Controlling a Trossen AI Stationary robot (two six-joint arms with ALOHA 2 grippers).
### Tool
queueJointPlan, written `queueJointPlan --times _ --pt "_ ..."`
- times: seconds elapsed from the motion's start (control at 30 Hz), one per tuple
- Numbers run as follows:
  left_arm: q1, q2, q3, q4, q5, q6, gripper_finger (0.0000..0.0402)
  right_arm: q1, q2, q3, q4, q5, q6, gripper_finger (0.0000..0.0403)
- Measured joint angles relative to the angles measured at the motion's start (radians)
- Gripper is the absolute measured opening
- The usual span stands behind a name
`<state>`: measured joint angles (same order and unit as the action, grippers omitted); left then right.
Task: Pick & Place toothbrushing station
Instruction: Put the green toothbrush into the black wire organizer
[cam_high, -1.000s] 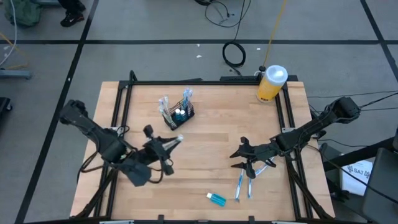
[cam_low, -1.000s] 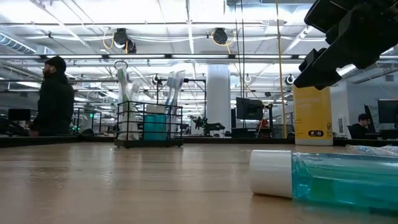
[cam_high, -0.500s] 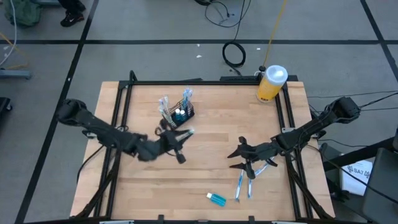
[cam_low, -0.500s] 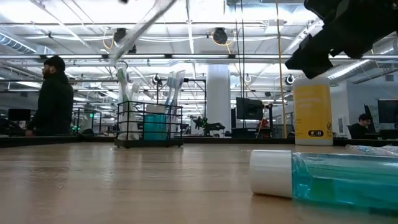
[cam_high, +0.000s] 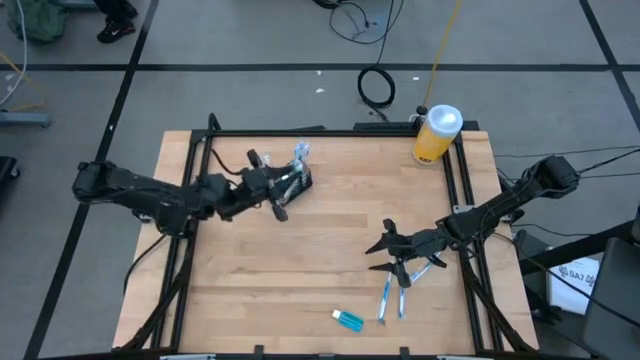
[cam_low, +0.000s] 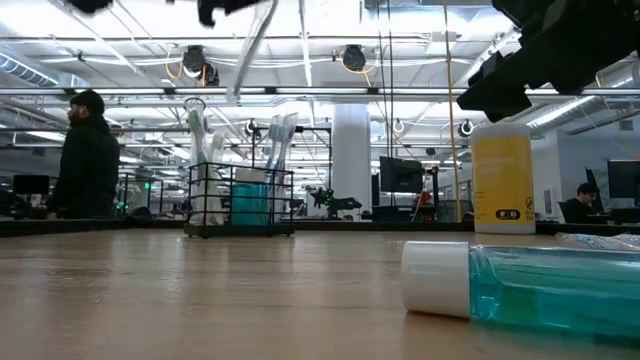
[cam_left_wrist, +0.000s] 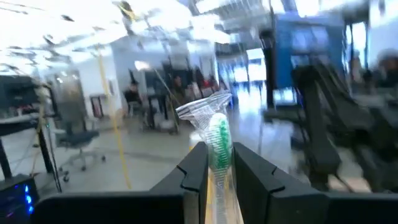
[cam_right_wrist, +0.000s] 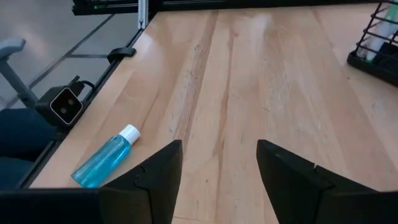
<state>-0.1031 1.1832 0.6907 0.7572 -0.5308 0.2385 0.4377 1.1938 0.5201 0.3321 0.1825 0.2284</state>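
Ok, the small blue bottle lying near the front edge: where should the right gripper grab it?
Grip the blue bottle across the middle of its body, coming straight down. It lies flat on its side with the white cap to one end, so its long sides are free. The right gripper hangs open nearby; turn its fingers crosswise to the bottle.

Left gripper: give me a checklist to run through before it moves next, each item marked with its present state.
1. Left gripper fingers closed on the packaged toothbrush: ok.
2. Toothbrush held clear of the table, raised in the low view: ok.
3. Left gripper over the wire caddy: ok, judging by the high view.
4. Free slot in the caddy for another brush: cannot tell.
5. Right gripper open, empty and well away from the caddy: ok.
6. Blue bottle and loose toothbrushes out of the left arm's path: ok.
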Motion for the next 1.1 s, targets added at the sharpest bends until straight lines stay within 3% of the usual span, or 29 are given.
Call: queueJointPlan --times 0.17,0.33,0.63,0.93,1.1 --pt "0.073 0.008 -0.245 0.451 0.110 -0.028 0.0058 0.000 0.000 0.000 0.001 0.000 -0.006 0.0199" --pt "0.083 0.007 -0.403 0.651 0.116 -0.005 0.0058 0.000 0.000 0.000 0.000 0.000 -0.018 0.0199" --pt "0.107 0.011 -0.476 0.670 0.035 0.020 0.0058 0.000 0.000 -0.001 0.033 0.000 -0.112 0.0199" --pt "0.147 0.012 -0.475 0.639 0.035 0.007 0.0058 -0.001 0.000 -0.001 0.052 0.000 -0.113 0.0199" --pt "0.162 0.077 -0.475 0.611 0.036 -0.036 0.0058 -0.001 0.000 -0.001 0.053 0.000 -0.113 0.0199"
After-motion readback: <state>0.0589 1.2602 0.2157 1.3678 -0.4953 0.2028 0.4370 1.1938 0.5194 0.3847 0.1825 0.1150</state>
